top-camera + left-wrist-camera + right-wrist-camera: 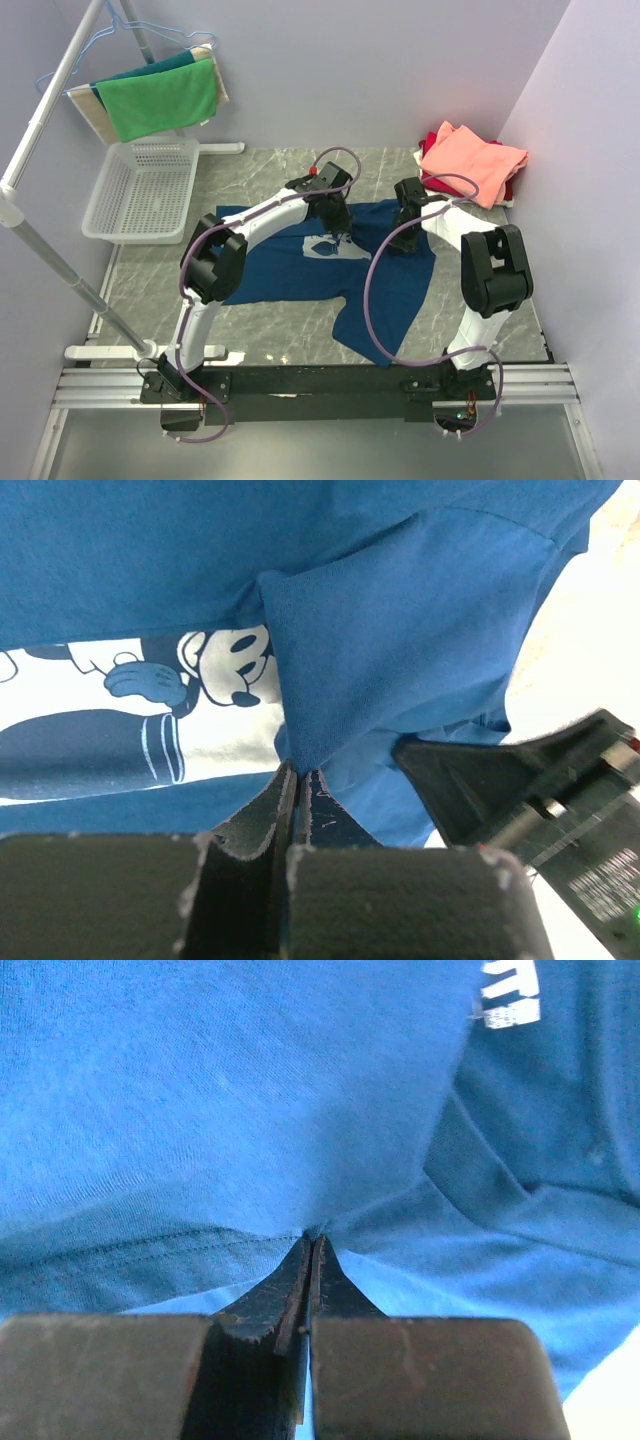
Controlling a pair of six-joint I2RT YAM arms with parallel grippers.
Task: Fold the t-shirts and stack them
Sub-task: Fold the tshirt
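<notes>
Now | jaws: both pinching navy t-shirt (pixel 290 275) | overhead: pinch spots hidden

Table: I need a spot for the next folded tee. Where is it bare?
Bare table: the far strip between basket and pink stack, and the near-left patch in front of the navy tee. Crowded: the middle, where left gripper and right gripper pinch that tee, and the far-right corner.

no text can be read; white lettering (pixel 510 995) on the navy t-shirt (pixel 250 1090) is too blurred.
</notes>
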